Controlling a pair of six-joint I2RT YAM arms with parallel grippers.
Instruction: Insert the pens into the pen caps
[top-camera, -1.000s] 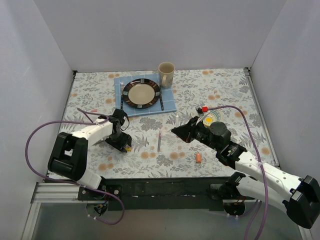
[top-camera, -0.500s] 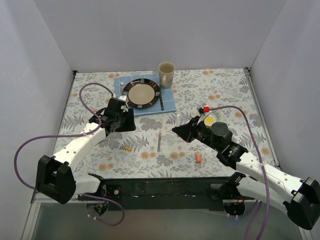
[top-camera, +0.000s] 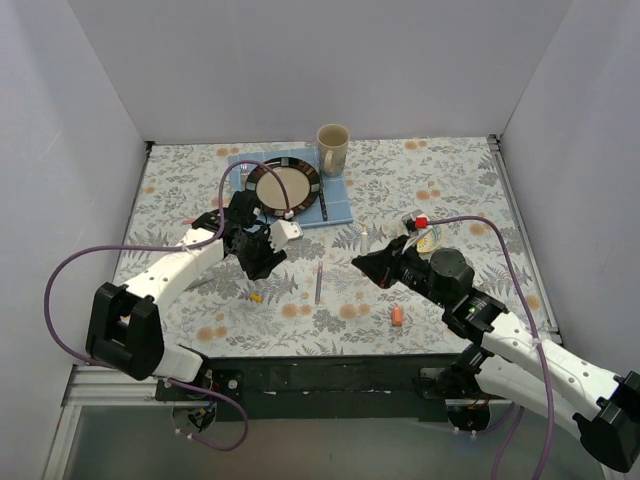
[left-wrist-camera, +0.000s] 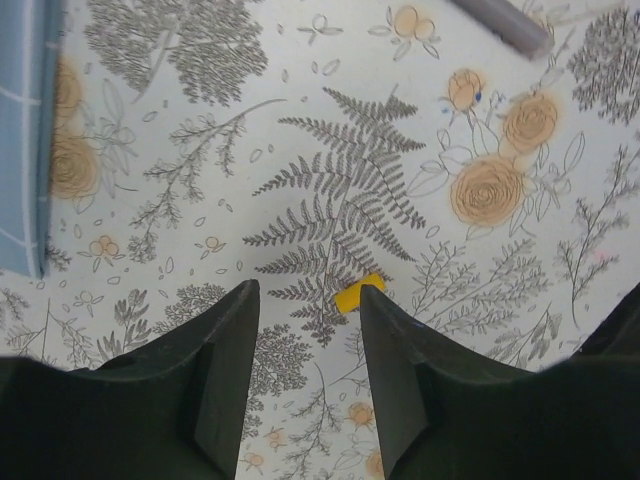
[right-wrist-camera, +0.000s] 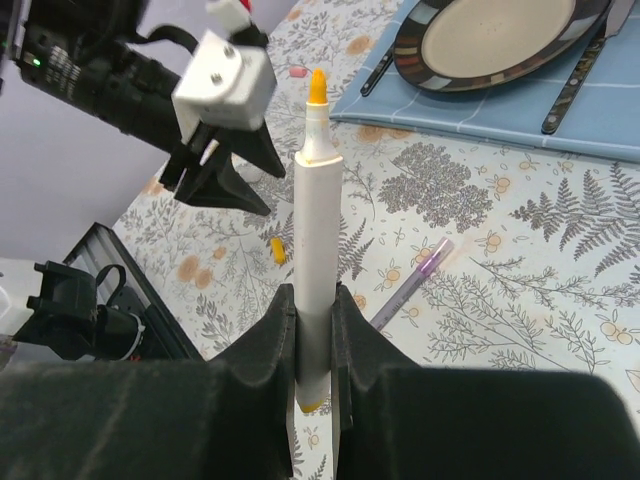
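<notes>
Left gripper (left-wrist-camera: 305, 300): jaws spread, holding nothing, above the table (top-camera: 450, 180). The yellow cap (left-wrist-camera: 358, 294) lies on the table just beside the tip of one finger. Right gripper (right-wrist-camera: 313, 310): jaws pinch the white pen (right-wrist-camera: 316, 220), tip pointing away from the gripper. A purple pen (top-camera: 318, 283) lies right of the yellow cap. An orange cap (top-camera: 398, 316) lies farther right and nearer.
</notes>
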